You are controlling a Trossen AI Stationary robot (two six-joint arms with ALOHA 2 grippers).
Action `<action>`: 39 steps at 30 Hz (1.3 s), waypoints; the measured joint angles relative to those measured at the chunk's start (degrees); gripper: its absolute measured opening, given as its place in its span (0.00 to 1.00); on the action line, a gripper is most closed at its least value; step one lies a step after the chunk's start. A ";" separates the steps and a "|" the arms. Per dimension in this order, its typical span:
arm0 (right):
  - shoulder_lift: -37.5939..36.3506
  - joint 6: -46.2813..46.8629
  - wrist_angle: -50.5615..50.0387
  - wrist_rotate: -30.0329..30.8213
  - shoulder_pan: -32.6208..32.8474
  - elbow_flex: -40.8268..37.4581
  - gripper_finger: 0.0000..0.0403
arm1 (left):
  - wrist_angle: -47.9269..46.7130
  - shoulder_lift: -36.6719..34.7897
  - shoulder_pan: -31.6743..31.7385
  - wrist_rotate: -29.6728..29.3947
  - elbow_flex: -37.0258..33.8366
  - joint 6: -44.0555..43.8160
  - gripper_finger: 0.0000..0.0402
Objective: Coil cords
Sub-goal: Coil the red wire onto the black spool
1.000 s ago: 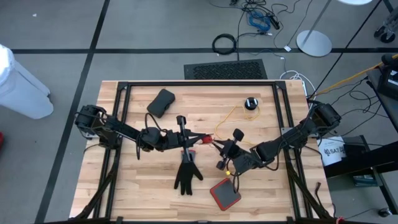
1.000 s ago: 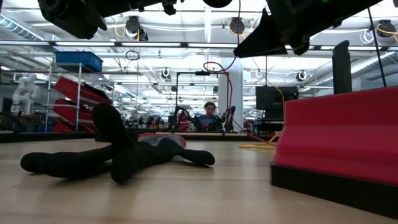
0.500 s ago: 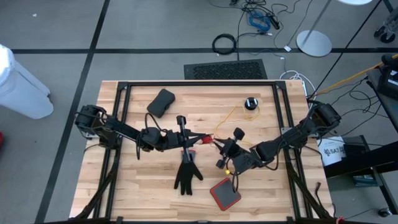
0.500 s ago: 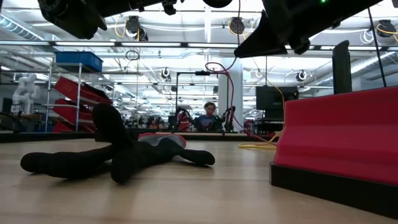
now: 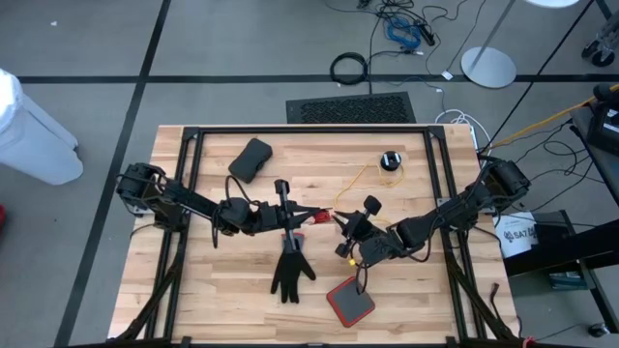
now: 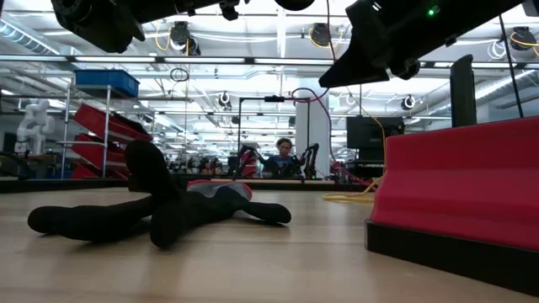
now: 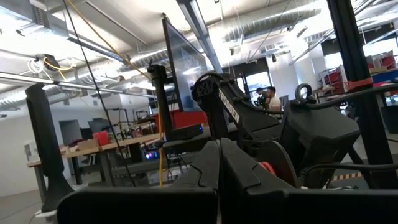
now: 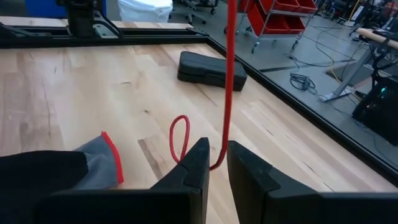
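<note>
A thin red cord (image 8: 228,74) runs straight up from between my right gripper's fingers (image 8: 217,163), with a small loop (image 8: 179,138) beside them. It also shows as an arch in the low view (image 6: 308,93). My left gripper (image 5: 322,214) and right gripper (image 5: 341,222) meet tip to tip at the table's middle, the left shut and the right slightly open, with a red speck of the cord (image 5: 328,214) between them. A thin yellow cord (image 5: 363,176) lies on the wood from a black round puck (image 5: 390,160) toward the grippers. My left gripper is shut at the red cord's upper part (image 5: 328,214), coming level from the table's left. Its own fingers hide the place of contact in the left wrist view. My right gripper, slightly open, has the red cord between its two fingers at a low bend (image 8: 219,160), coming from the table's right, slanting down. The cord rises straight up from the fingers, above the table.
A black glove (image 5: 290,268) with a grey, red-edged cuff (image 8: 102,163) lies just near of the grippers. A red block (image 5: 349,300) sits nearer the front edge. A black case (image 5: 250,159) lies at the far left. A dark frame rims the table (image 5: 290,130).
My right gripper has gone a little toward the far edge and my left gripper, still slightly open. In the low view the red cord, which hung in a narrow bend, now stands in a wider arch.
</note>
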 joint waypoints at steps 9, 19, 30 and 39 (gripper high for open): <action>0.00 0.28 0.00 0.15 0.49 0.00 0.11 | -0.71 0.00 0.00 0.02 0.00 0.00 0.00; 0.00 0.91 -1.07 5.40 3.32 0.00 0.11 | -0.83 0.00 0.00 0.02 0.00 0.00 0.00; 0.00 3.31 -3.21 4.38 3.58 0.00 0.10 | -0.87 0.00 -0.02 0.02 0.00 0.00 0.00; 0.00 3.93 -3.50 5.59 3.61 0.00 0.01 | -0.87 0.00 -0.02 0.02 0.00 0.00 0.00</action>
